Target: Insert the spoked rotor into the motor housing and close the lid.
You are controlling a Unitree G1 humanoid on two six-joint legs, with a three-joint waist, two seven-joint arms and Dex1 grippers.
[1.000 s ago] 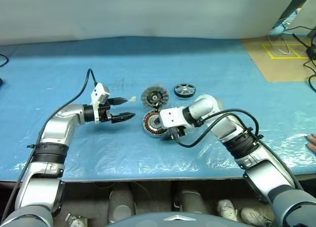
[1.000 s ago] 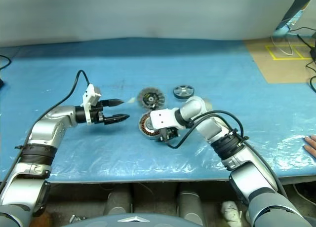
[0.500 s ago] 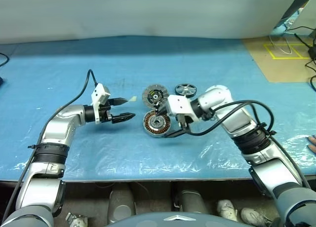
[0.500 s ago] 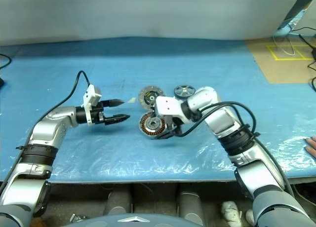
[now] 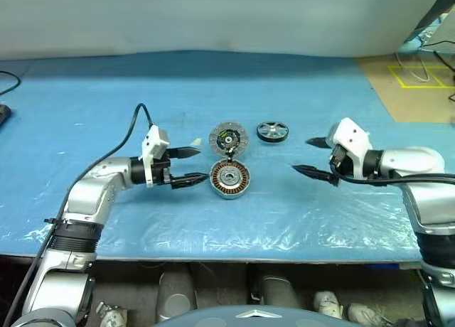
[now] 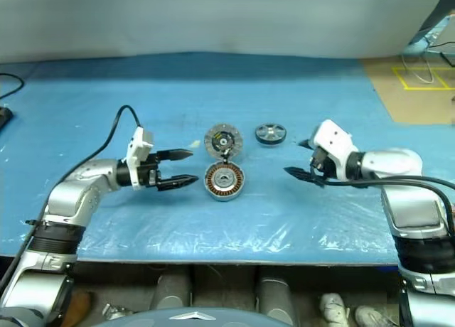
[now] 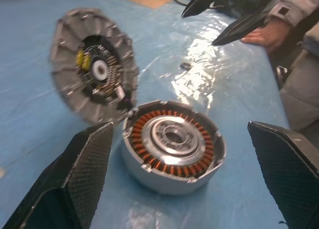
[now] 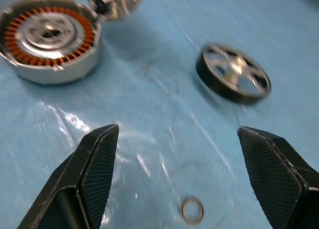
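Three parts lie near the middle of the blue plastic-covered table (image 5: 85, 114), and we place all else from the short round silver-grey motor housing (image 5: 229, 179), which sits open side up with its copper-brown windings and silver hub exposed. Just behind it, touching its rim, the round grey ribbed lid (image 5: 228, 138) with its black centre stands tilted up, its inner face toward us. Behind the housing and off to its right, well apart from both, the small silver spoked rotor with a dark rim (image 5: 272, 131) lies flat on the sheet. Our left gripper (image 5: 190, 164) hovers just to the left of the housing, pointing at it, its two black fingers spread wide with nothing between them; the lower fingertip comes close to the housing wall without touching. Our right gripper (image 5: 311, 156) hangs well to the right of the housing, its jaws also wide and empty, leaving a broad bare stretch of sheet between it and the housing. A small metal ring (image 8: 192, 210) lies on that sheet near our right gripper. At the table's near edge, in front of the housing, the sheet is wrinkled and glossy. A person's hand (image 7: 262, 36) rests on the table far to the housing's right.
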